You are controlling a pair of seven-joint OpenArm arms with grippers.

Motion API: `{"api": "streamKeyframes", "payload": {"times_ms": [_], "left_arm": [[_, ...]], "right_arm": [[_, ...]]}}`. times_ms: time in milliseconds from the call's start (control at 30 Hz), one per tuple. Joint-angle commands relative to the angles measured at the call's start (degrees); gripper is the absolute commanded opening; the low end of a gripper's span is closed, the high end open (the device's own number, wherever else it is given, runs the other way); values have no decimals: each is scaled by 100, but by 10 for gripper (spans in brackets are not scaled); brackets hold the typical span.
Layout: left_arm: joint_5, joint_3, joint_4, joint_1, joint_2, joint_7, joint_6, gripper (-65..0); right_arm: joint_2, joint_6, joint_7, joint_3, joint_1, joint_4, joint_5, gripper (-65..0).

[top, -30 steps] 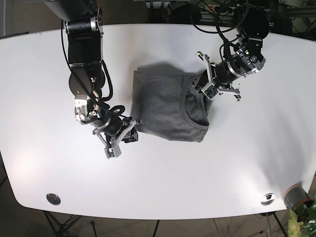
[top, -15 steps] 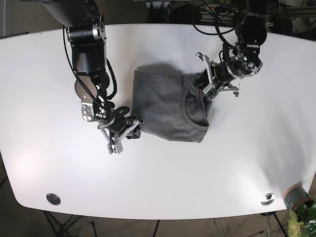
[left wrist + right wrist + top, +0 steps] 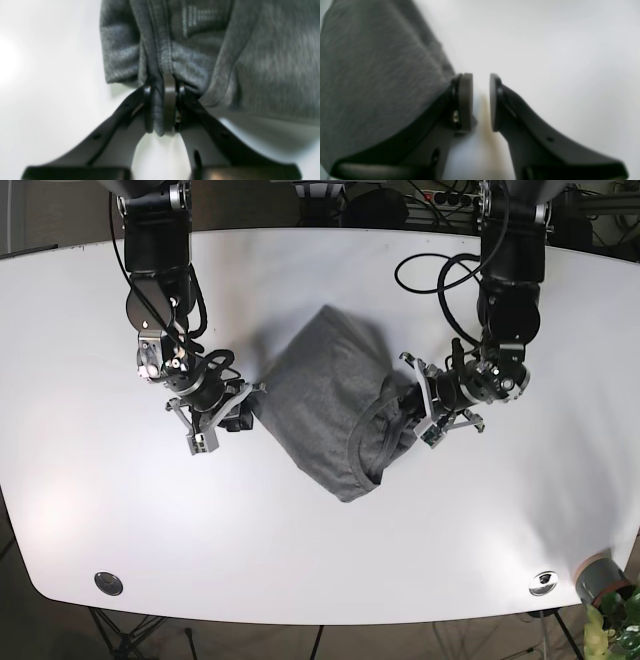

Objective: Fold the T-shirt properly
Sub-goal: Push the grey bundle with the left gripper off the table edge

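Observation:
The grey T-shirt [image 3: 330, 405] lies folded and turned at an angle in the middle of the white table [image 3: 320, 560]. My left gripper [image 3: 413, 413] is shut on a bunched fold of the T-shirt [image 3: 225, 55] near the collar seam; in the left wrist view the left gripper [image 3: 162, 100] has fabric pinched between its pads. My right gripper [image 3: 236, 407] sits at the shirt's left corner. In the right wrist view the right gripper [image 3: 481, 100] is open by a narrow gap showing only bare table, with the T-shirt [image 3: 370, 75] lying beside its left finger [image 3: 466, 100].
Two round metal discs [image 3: 108, 583] [image 3: 543, 582] are set into the table near its front edge. A grey cup [image 3: 598, 578] and a green plant stand off the front right corner. Cables hang behind the far edge.
The shirt has swung round and its collar end has been dragged toward the front by my left gripper. My right gripper has moved back along the table to the shirt's left corner.

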Motion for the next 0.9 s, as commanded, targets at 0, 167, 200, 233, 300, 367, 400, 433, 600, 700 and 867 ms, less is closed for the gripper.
{"api": "streamKeyframes", "payload": {"times_ms": [0, 167, 200, 233, 300, 367, 400, 433, 600, 700, 867], "left_arm": [[0, 52, -122, -346, -28, -18, -3, -608], [9, 96, -184, -759, -37, -18, -3, -608], [17, 96, -184, -829, -37, -18, -3, -608], [26, 96, -175, -900, -46, -18, -3, -608], [35, 87, -166, -1040, -116, -18, -3, -608], [26, 96, -166, -1155, -248, -18, -3, -608], [26, 96, -148, -1190, -283, -18, -3, -608], [26, 96, -140, -1225, -283, -18, -3, -607], [35, 52, 326, -1207, -494, 17, -3, -607], [44, 52, 695, -961, -503, 17, -3, -604], [44, 87, 1311, -442, -485, 0, 634, -444]], "right_arm": [[12, 50, 109, 1, -171, 388, 49, -547], [-32, 50, 100, -8, -663, 749, 58, -545], [-50, 50, 100, -26, -778, 819, 58, -545], [-94, 50, 100, -114, -866, 881, 75, -544], [-138, 50, 100, -377, -997, 960, 49, -545], [-111, 42, 100, -685, -1077, 995, 49, -547], [-129, 33, 100, -826, -1094, 1004, 49, -547], [-138, 15, 100, -975, -1112, 1004, 67, -547], [-146, 6, 91, -1573, -1217, 1276, 84, -547], [-129, -2, -32, -1687, -1296, 1505, 49, -547], [-120, -2, -295, -1406, -1288, 1865, 93, -547]]}}
